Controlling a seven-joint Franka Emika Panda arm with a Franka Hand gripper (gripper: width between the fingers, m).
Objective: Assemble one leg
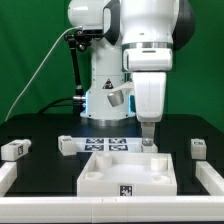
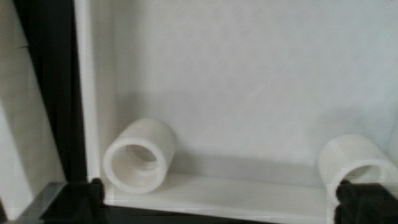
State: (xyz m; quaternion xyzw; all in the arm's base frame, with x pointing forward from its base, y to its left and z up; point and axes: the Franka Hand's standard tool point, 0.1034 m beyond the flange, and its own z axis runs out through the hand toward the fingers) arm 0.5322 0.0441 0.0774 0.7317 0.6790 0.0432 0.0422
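Robot's two-finger gripper (image 1: 148,141) hangs low over the far corner of the big flat white square panel (image 1: 128,172), fingers spread wide, nothing btwn. Small white tagged plastic block leg (image 1: 198,148) sits near panel, on exterior view's right, untouched.

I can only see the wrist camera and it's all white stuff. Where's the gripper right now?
Observer: The gripper is down at the white panel's far corner, on the exterior view's right.
Operator: Are any legs lying around?
Observer: Four, on the black table: two on the left, one behind the panel by the gripper and one at far right, going by the exterior view.
Operator: Is it holding one?
Observer: No, all four legs lie apart from it.
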